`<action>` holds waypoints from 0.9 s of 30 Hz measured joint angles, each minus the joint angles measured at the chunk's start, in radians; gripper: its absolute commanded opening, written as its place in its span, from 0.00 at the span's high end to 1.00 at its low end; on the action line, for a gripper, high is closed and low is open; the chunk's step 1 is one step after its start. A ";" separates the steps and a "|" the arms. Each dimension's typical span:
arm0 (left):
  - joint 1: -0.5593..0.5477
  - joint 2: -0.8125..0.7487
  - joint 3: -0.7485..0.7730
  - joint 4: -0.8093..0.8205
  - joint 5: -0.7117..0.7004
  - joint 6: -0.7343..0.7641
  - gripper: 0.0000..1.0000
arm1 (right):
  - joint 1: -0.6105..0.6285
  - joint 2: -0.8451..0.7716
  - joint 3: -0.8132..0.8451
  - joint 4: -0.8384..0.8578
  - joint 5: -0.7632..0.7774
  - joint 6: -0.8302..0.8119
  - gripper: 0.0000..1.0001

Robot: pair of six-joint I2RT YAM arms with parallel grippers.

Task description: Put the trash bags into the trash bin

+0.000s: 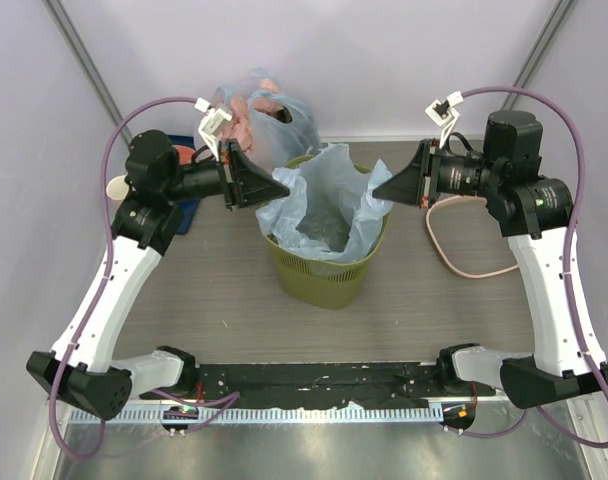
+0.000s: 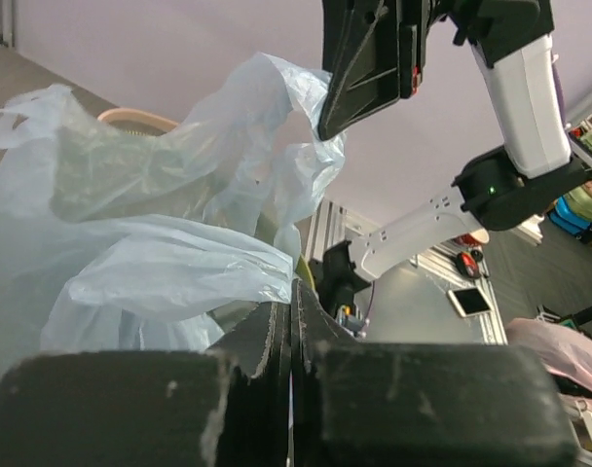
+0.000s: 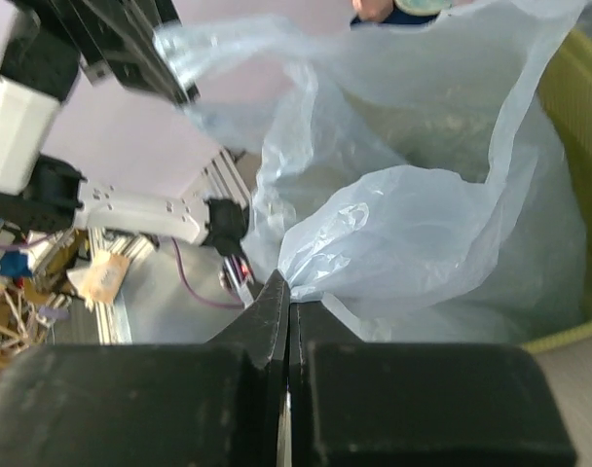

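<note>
The olive-green trash bin (image 1: 324, 275) stands at the table's middle. The light-blue translucent trash bag (image 1: 324, 205) hangs open inside it, its edges above the rim. My left gripper (image 1: 276, 187) is shut on the bag's left edge; the pinched plastic (image 2: 179, 282) shows in the left wrist view. My right gripper (image 1: 379, 190) is shut on the bag's right edge, seen in the right wrist view (image 3: 393, 243). The two grippers hold the bag's mouth spread across the bin. The bin's rim (image 3: 578, 117) shows beside the bag.
A knotted blue bag with pink lumps (image 1: 264, 115) lies behind the bin. A dark blue and red object (image 1: 187, 185) sits at the left, behind the left arm. A pinkish cable (image 1: 449, 245) loops on the table at the right.
</note>
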 measured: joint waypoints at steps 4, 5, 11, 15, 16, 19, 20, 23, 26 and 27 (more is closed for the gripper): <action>0.079 -0.058 -0.002 -0.116 0.044 0.053 1.00 | 0.000 -0.005 0.040 -0.202 -0.009 -0.158 0.99; 0.106 -0.071 -0.002 -0.142 0.054 0.059 1.00 | 0.000 -0.005 0.050 -0.255 -0.009 -0.197 0.99; 0.350 -0.126 0.002 -0.239 0.174 0.055 1.00 | 0.000 -0.017 0.096 -0.446 -0.008 -0.338 0.99; 0.469 -0.127 0.004 -0.341 0.245 0.086 1.00 | 0.000 -0.076 0.077 -0.493 0.006 -0.385 0.99; 0.486 -0.127 0.004 -0.363 0.258 0.094 1.00 | 0.000 -0.088 0.077 -0.502 0.009 -0.391 0.99; 0.553 -0.124 0.004 -0.393 0.309 0.099 1.00 | 0.000 -0.089 0.165 -0.537 0.029 -0.407 0.99; 0.575 -0.122 0.003 -0.386 0.328 0.087 1.00 | 0.000 -0.081 0.214 -0.541 0.039 -0.408 0.99; 0.635 -0.120 -0.011 -0.327 0.376 0.028 1.00 | -0.001 -0.087 0.298 -0.514 0.044 -0.409 0.99; 0.660 -0.135 -0.071 -0.245 0.410 -0.017 1.00 | -0.001 -0.161 0.212 -0.499 0.043 -0.424 0.99; 0.662 -0.146 -0.105 -0.214 0.415 -0.031 1.00 | -0.001 -0.200 0.150 -0.499 0.044 -0.429 0.99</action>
